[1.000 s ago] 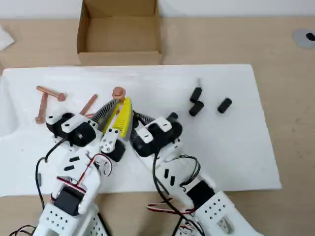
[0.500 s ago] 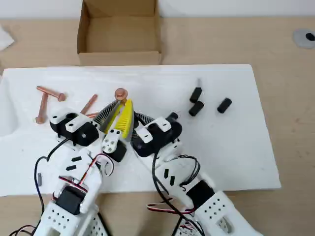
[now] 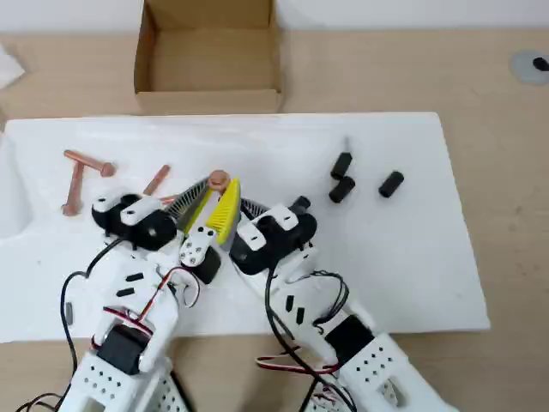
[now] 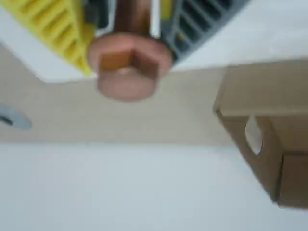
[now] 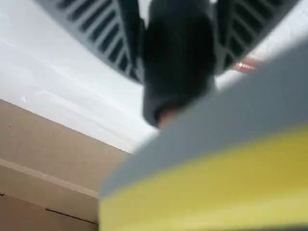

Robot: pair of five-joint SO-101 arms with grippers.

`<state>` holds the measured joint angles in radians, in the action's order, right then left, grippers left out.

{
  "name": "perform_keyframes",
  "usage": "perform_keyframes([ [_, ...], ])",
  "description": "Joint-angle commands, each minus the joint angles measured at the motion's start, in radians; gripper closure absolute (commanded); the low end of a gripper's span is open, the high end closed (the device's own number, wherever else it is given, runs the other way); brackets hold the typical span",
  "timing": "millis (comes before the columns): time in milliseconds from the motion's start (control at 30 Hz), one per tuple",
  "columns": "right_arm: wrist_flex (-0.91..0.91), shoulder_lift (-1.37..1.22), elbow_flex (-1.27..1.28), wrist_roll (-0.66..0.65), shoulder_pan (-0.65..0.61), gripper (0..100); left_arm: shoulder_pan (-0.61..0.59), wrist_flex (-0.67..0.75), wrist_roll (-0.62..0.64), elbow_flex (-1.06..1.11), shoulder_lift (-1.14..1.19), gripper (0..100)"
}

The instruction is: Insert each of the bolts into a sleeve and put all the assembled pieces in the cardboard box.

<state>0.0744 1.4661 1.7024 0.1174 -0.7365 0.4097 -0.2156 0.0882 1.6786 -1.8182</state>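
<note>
High view, bolt between open fingers, cardboard box (image 3: 208,101) beyond.

My left gripper (image 3: 214,190) stood open around a bolt (image 3: 219,178) over the white sheet (image 3: 412,257), three sleeves (image 3: 342,189) well apart from it.

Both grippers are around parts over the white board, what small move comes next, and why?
Probably draw the open left gripper gently back from the copper bolt while the right gripper keeps hold of the black sleeve. The two grippers meet tip to tip, the right shut on its sleeve, the left open around the bolt, though the views don't show the bolt seated.
</note>
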Motion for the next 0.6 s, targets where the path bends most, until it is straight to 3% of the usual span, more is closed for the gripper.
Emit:
perform_keyframes([
  [0,-0.029,0.028,-0.002,0.008,-0.008,98.9,-0.015,-0.044,0.003,-0.052,-0.007,89],
  [333,-0.021,0.025,-0.002,0.008,-0.007,98.9,-0.032,-0.414,-0.002,-0.265,-0.007,81],
  [567,0.003,0.010,-0.065,0.008,0.067,98.9,-0.190,-0.443,-0.002,-0.388,-0.001,82],
])
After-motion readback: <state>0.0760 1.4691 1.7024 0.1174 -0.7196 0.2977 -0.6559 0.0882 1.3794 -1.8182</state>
